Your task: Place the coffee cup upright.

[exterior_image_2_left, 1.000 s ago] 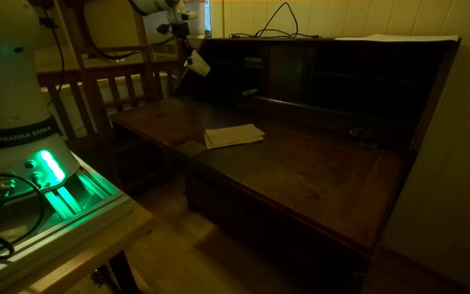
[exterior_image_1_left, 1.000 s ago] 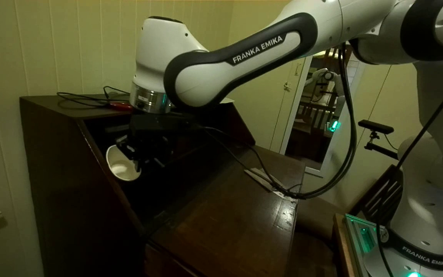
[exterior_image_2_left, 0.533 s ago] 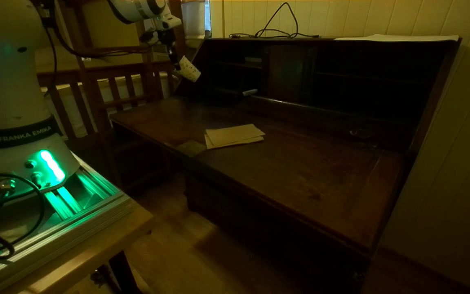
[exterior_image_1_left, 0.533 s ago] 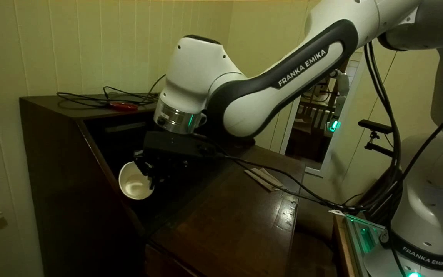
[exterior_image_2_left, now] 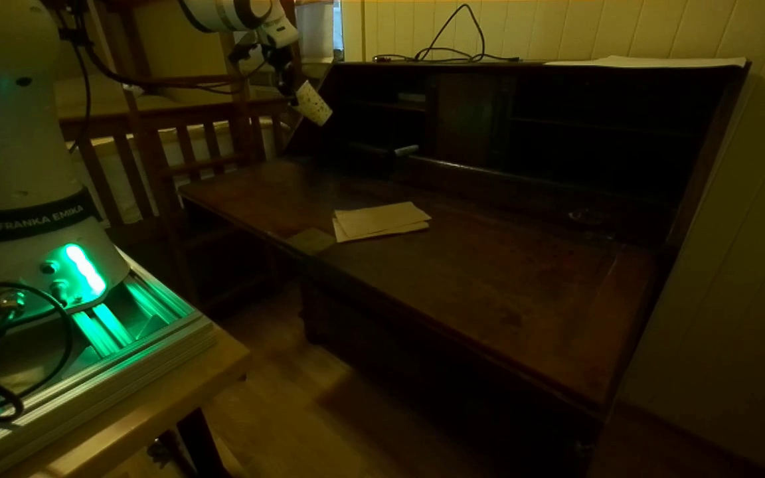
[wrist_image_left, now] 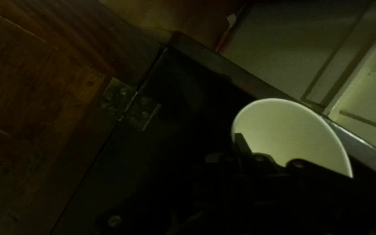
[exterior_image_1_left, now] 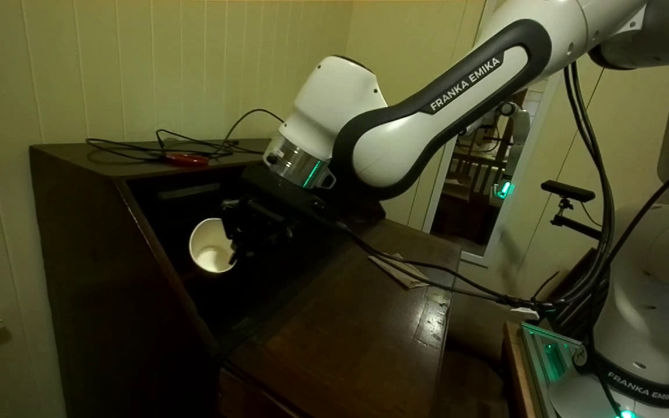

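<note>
The white coffee cup (exterior_image_1_left: 208, 248) is held in the air inside the left end of the desk, its open mouth facing an exterior view. In an exterior view, its printed side (exterior_image_2_left: 315, 105) shows, and the cup is tilted, its far end pointing down and right. My gripper (exterior_image_1_left: 234, 255) is shut on the cup's wall at the rim. In the wrist view, the gripper (wrist_image_left: 236, 137) has one finger (wrist_image_left: 242, 145) inside the mouth of the cup (wrist_image_left: 289, 130); the finger outside the wall is lost in the dark. The cup's base is hidden in the wrist view.
The dark desk (exterior_image_2_left: 489, 279) has a side panel (exterior_image_1_left: 154, 255) close by the cup. Folded papers (exterior_image_2_left: 382, 222) lie on its lowered flap. A light stick-like object (exterior_image_2_left: 406, 151) lies at the shelves. Black cables and a red object (exterior_image_1_left: 185, 159) lie on top.
My gripper and the cup have moved right in an exterior view, dipping and then rising again. The wrist has tilted. The cup stays in the grip throughout.
</note>
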You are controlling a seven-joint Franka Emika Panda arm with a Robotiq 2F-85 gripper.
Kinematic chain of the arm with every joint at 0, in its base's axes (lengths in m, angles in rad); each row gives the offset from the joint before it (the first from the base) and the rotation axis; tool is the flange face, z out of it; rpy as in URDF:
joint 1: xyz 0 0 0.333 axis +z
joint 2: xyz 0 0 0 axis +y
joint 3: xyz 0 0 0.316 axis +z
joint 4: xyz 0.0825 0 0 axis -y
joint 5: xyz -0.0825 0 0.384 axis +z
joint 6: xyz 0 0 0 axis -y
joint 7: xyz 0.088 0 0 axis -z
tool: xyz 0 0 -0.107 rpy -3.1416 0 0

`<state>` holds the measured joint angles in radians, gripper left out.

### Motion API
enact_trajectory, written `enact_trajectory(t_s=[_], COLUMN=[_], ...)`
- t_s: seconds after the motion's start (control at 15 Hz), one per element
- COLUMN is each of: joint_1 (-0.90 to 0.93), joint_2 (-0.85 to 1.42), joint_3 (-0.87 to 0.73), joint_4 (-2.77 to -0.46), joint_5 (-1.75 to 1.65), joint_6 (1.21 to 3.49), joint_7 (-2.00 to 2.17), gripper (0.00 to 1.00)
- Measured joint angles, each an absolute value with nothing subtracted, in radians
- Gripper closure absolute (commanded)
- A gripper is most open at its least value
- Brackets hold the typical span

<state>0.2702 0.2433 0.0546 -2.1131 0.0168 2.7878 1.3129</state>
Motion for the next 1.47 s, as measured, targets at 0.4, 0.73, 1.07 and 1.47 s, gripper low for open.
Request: enact_trajectory(t_s=[0.4,0.73,1.07,1.47], joint_1=[0.069,0.098,0.159,0.284], joint_2=[0.055,-0.026,-0.06,-0.27], joint_3=[0.307,0.277,0.262,-0.01], joint_4=[-2.424,-2.517,-2.433,-2.418], joint_5=[0.487,0.518,0.79,1.261], joint_6=[3.085,3.104,3.054,2.849], joint_7=[1.182,1.205,1.094,0.805], gripper=[0.97,0.99,0.99,0.99])
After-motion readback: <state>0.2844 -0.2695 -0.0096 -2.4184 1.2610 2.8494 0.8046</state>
